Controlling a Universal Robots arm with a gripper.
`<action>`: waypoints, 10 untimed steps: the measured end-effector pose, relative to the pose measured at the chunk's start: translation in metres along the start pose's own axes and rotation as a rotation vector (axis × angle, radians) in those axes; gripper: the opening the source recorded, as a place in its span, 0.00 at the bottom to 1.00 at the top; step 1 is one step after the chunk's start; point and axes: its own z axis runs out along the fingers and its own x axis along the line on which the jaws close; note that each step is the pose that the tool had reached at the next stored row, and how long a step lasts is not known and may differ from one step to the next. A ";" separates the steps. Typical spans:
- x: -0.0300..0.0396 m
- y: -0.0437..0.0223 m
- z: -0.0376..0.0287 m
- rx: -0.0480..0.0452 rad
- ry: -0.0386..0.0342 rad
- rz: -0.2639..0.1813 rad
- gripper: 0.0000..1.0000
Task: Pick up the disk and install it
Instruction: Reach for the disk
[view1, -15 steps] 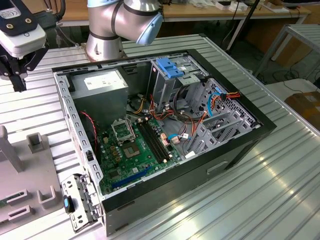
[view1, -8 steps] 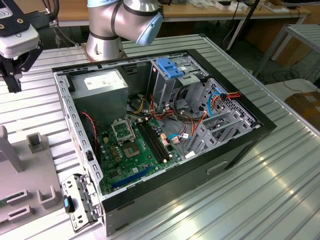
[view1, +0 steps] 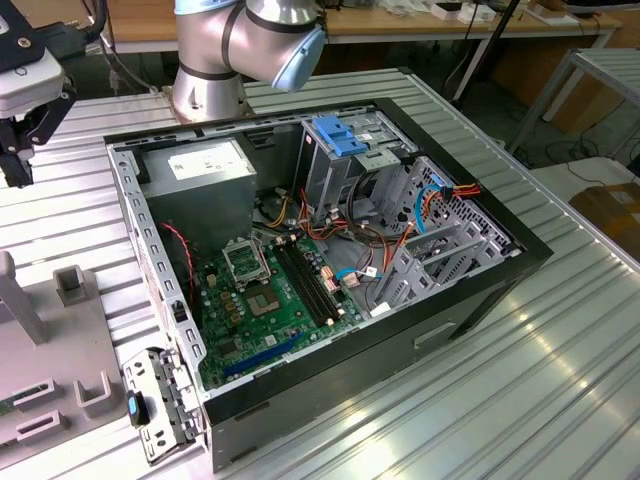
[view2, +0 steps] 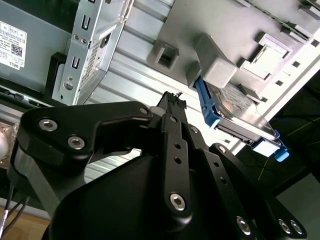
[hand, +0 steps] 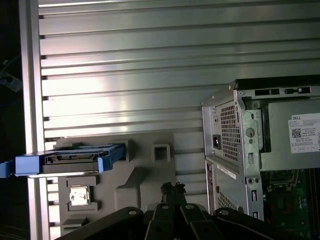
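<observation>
Second wrist view: see the disk leaning on the grey holder, blue rails on its sides, out on the table and not yet in the computer case. Sits near the gripper but apart from it, not touched. Pinched tight together, that gripper, with nothing held. Maybe trouble from here: could poke the disk while pinched like that and tip it off the holder. Could slip on the smooth blue rails and fall. Could bang the computer case and get scratched.

A white label with printed codes stands on the grey power-supply box.
</observation>
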 end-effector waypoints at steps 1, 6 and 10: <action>0.0005 0.0000 0.0000 0.0000 0.0000 0.000 0.11; 0.0052 -0.0004 -0.0002 0.0001 0.0001 0.000 0.11; 0.0130 -0.0010 -0.0004 0.0000 0.0001 0.000 0.11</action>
